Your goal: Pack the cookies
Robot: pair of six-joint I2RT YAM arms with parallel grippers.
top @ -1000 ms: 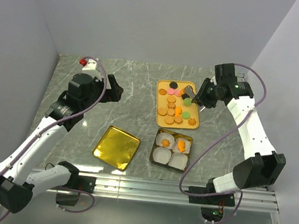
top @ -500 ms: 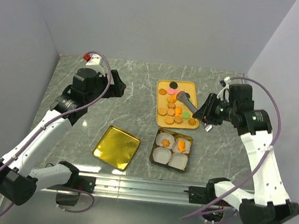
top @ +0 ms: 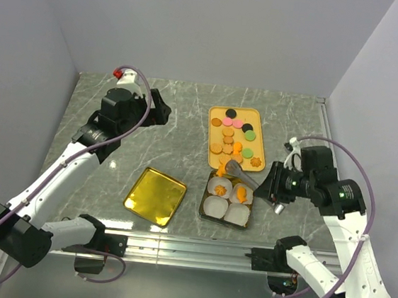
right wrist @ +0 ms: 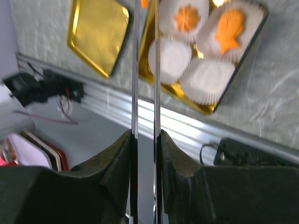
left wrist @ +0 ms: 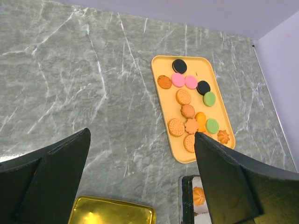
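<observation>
Across the marble table, the big change was the right arm. A second before, it reached over the far end of the orange tray; now it had swung back toward its base and hung beside the gold tin. The left arm had barely shifted, with the left gripper high over the far left of the table, well apart from everything. The tin's lid lay just left of the tin.

Inside the tin sat four white paper cups. The two far ones held orange cookies and the two near ones were bare. The right gripper was clenched on metal tongs, whose tip carried one orange cookie over the tin's far left corner. We judged that a pick had succeeded and a drop into a cup came next. Most cookies lay on the tray.

Only the right wrist view showed the fingers pressing the two blades nearly together, and that one packed cookie was fish-shaped and the other flower-shaped. Only the left wrist view showed that gripper's fingers spread wide, grasping nothing, and the tray's cookies plainly: orange, tan, pink, green, black.
</observation>
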